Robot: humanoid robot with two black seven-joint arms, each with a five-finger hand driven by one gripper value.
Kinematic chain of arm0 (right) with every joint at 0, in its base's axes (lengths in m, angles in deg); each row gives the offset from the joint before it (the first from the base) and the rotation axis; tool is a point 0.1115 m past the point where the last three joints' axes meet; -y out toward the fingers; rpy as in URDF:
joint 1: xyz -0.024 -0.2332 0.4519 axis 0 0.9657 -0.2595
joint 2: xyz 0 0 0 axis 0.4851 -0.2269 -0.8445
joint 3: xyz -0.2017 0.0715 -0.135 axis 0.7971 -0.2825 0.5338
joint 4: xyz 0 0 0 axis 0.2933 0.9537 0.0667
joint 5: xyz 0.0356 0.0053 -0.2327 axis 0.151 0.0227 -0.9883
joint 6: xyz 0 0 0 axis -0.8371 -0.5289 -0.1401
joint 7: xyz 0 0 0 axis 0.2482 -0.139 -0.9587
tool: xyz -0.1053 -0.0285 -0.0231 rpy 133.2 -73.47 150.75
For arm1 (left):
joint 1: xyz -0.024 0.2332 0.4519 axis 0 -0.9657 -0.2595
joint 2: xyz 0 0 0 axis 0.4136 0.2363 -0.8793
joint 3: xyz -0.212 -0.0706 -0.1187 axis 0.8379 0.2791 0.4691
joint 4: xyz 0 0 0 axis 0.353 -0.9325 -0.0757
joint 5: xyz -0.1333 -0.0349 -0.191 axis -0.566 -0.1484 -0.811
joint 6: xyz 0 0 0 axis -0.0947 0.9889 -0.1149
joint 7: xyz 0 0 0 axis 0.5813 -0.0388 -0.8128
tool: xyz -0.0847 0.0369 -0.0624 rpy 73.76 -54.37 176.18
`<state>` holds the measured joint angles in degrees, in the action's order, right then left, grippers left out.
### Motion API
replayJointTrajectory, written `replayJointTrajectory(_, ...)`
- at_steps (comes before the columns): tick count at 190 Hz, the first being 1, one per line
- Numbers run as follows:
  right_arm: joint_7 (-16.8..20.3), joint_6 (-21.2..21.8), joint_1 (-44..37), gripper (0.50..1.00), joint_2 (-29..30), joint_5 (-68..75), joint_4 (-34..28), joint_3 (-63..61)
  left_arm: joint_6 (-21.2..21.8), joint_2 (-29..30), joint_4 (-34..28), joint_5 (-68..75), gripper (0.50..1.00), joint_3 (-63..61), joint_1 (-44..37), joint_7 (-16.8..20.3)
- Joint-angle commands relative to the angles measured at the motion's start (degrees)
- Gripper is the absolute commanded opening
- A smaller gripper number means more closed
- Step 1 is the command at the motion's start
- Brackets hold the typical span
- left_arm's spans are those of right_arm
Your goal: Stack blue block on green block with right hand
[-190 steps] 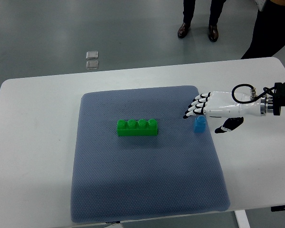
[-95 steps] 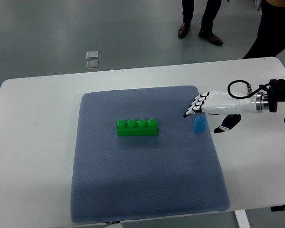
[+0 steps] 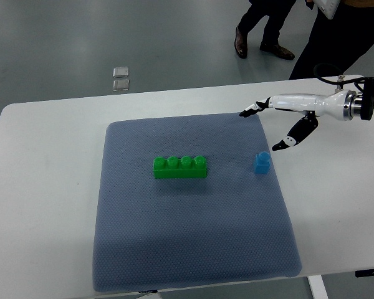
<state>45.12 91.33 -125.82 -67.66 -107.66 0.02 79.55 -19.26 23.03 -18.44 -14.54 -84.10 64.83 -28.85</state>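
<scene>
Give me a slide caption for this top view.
Right hand open above the mat, blue block ungrasped beside the green block.

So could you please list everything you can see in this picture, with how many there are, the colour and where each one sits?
table: one, white, fills most of the view
mat: one, grey-blue, lies on the middle of the table
green block: one, green, four studs in a row, on the mat near its centre
blue block: one, blue, small, on the mat near its right edge, apart from the green block
floor squares: two, pale, on the grey floor beyond the table
people: legs and dark shoes at the top, on the floor
right hand: one, white with dark fingertips, fingers spread, holding nothing, up and to the right of the blue block
</scene>
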Motion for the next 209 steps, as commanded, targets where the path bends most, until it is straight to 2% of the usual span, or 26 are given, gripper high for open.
replayJointTrajectory(1,5.51,-0.69,-2.22,0.887,-0.4,7.99,0.6,-0.03,-0.01,0.0,0.0,0.0,1.0,-0.01,-0.05,0.0)
replayJointTrajectory(29,12.19,-3.15,-4.24,0.887,0.31,24.25,4.99,-1.88,-0.01,0.0,0.0,0.0,1.0,-0.01,-0.05,0.0)
replayJointTrajectory(44,14.56,-5.96,-3.72,0.887,2.67,33.12,11.84,-3.37,-0.01,0.0,0.0,0.0,1.0,-0.01,0.04,0.0)
replayJointTrajectory(70,17.1,-7.28,-0.91,0.889,10.06,43.32,23.01,-3.98,-0.01,0.0,0.0,0.0,1.0,0.0,0.04,0.0)
replayJointTrajectory(94,20.45,-9.13,0.59,0.891,11.38,50.97,24.68,-3.9,-0.01,0.0,0.0,0.0,1.0,-0.01,-0.05,0.0)
replayJointTrajectory(118,25.54,-9.3,0.68,0.895,10.59,53.78,21.61,-3.72,-0.01,0.0,0.0,0.0,1.0,-0.01,-0.05,0.0)
replayJointTrajectory(133,26.86,-9.3,0.42,0.897,7.34,53.08,15.02,-2.75,-0.01,0.0,0.0,0.0,1.0,-0.01,-0.05,0.0)
replayJointTrajectory(147,26.86,-9.39,0.06,0.897,4.0,50.09,9.21,-2.4,-0.01,0.0,0.0,0.0,1.0,-0.01,-0.05,0.0)
replayJointTrajectory(164,26.6,-8.95,-0.99,0.897,1.19,39.38,2.63,-1.61,-0.01,0.0,0.0,0.0,1.0,-0.01,-0.05,0.0)
replayJointTrajectory(209,22.64,-5.35,-1.34,0.897,-2.24,17.66,-4.76,2.17,-0.01,0.0,0.0,0.0,1.0,-0.01,0.04,0.0)
